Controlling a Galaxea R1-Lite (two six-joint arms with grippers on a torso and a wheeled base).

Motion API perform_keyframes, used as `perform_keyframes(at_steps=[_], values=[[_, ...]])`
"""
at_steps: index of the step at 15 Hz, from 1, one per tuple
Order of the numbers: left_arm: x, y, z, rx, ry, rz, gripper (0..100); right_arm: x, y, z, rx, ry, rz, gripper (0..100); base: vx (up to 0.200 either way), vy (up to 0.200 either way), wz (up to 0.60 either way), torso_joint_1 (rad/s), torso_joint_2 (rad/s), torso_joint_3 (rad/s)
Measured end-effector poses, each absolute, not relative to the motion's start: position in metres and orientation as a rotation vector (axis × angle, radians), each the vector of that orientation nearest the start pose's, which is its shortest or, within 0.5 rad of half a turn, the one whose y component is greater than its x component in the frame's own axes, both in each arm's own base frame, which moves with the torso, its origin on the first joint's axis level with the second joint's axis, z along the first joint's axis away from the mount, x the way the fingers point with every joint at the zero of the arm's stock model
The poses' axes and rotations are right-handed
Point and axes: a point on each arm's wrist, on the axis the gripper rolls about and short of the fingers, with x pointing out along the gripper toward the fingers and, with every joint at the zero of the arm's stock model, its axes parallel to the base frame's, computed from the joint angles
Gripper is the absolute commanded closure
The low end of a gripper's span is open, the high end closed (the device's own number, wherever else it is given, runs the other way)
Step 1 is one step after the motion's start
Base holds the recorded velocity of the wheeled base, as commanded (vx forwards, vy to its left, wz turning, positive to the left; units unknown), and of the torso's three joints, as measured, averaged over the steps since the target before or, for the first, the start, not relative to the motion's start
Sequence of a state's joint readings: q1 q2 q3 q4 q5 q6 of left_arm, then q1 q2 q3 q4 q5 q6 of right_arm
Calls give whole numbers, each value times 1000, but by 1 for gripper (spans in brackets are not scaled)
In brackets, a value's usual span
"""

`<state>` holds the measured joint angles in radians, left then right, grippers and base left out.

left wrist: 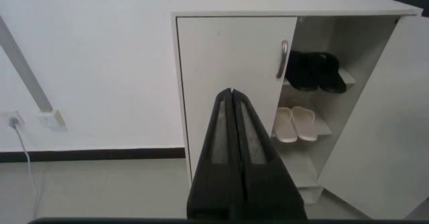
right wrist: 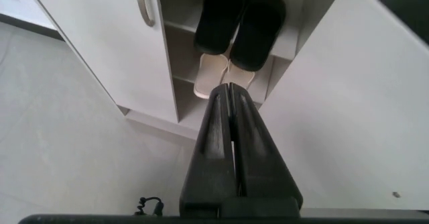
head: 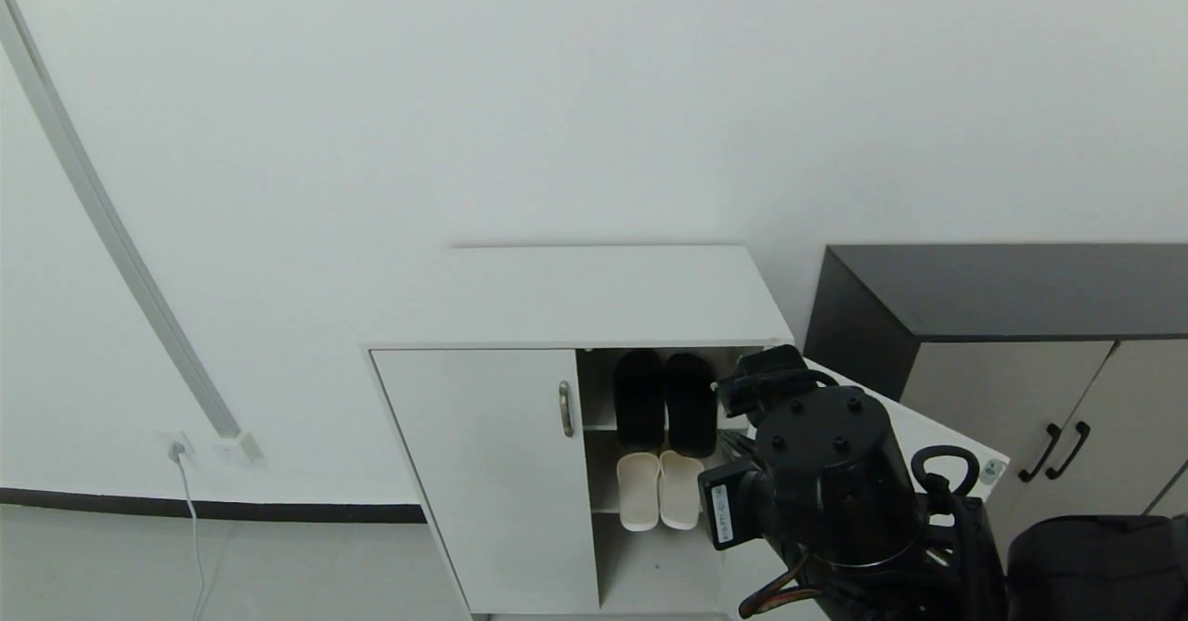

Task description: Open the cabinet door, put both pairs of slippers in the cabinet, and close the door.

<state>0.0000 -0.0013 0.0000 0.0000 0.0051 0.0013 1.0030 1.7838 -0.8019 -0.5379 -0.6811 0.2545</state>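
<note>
The white cabinet (head: 594, 296) has its left door (head: 487, 472) closed and its right door (head: 937, 431) swung open. A black pair of slippers (head: 665, 402) lies on the upper shelf. A white pair of slippers (head: 659, 489) lies on the shelf below. My right gripper (right wrist: 231, 86) is shut and empty; it hangs in front of the open compartment, between the shelves and the open door (right wrist: 348, 103), pointing at the white slippers (right wrist: 208, 76) and black slippers (right wrist: 241, 23). My left gripper (left wrist: 231, 91) is shut and empty, well back from the closed door (left wrist: 234, 83).
A metal handle (head: 565, 408) sits on the closed door's edge. A dark-topped cabinet with grey doors (head: 1002, 370) stands to the right, close behind the open door. A wall socket with a cable (head: 176, 449) is low on the left wall. Bare floor (right wrist: 67, 137) lies before the cabinet.
</note>
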Motion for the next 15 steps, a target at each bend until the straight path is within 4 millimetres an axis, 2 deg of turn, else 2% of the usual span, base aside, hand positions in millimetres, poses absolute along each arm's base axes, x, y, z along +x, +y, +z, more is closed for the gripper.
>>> perform_keyframes(at_steps=[8,15], values=[[-23,0,75,2,-2,5,100,179,254,147,-87,325,280,100,0,0,0,196,-431,-239],[-23,0,75,2,-1,4,100,178,253,146,-85,321,283,100,0,0,0,5,-9,-5]])
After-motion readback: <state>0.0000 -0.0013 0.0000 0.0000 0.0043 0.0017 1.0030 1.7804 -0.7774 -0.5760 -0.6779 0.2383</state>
